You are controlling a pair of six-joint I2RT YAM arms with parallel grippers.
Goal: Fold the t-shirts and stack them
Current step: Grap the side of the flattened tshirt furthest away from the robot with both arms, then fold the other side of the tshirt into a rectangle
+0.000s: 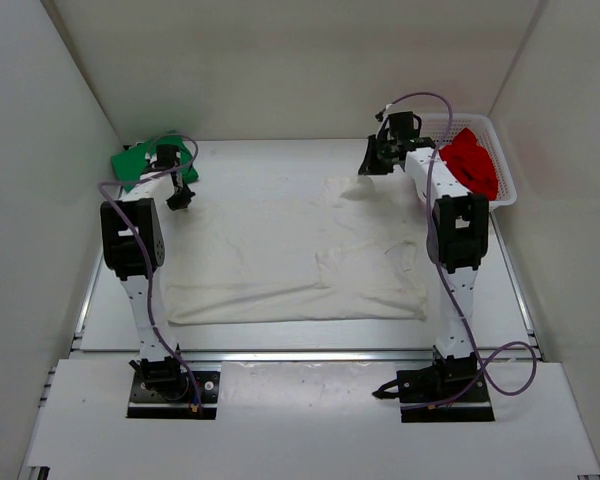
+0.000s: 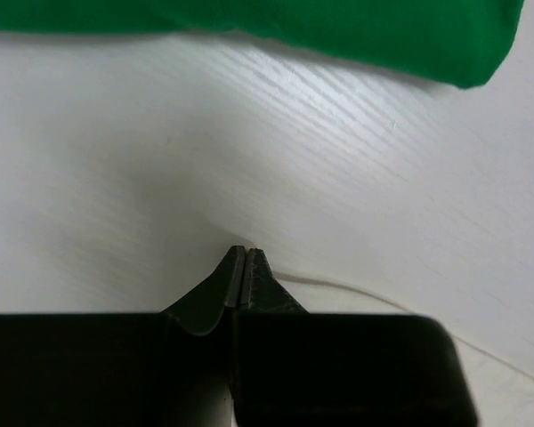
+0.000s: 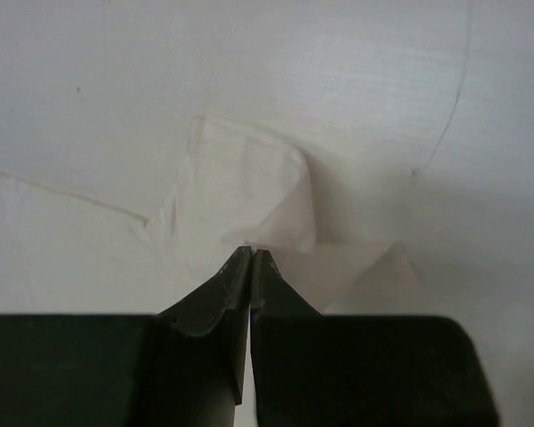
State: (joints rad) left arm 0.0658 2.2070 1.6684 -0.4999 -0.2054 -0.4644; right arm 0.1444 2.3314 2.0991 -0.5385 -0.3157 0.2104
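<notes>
- The white t-shirt [image 1: 280, 260] is being seen spread flat across the middle of the desk [image 1: 260, 165], with its long axis running left to right.
- Which way its collar is pointing cannot be told: white cloth is being lost against the white desk, and only creases and a doubled layer near its right end are being made out.
- Its far right corner is being drawn up off the desk towards the right fingers [image 3: 209, 298]. These are being pressed together on a raised fold of the cloth, so the shirt is being held there.
- The left fingers [image 2: 209, 302] are being shown closed tip to tip at the shirt's far left corner. A thin cloth edge is running off just beside the tips, but whether any cloth is being caught between them cannot be told.
- The green t-shirt [image 1: 130, 160] is being seen folded in the far left corner, partly hidden by the left arm [image 1: 132, 240] and its cable. In the left wrist view it is being cut off by the top edge.
- The red t-shirt [image 1: 472, 165] is being seen bunched inside the basket [image 1: 507, 175] at the far right; its shape and direction are not being made out.
</notes>
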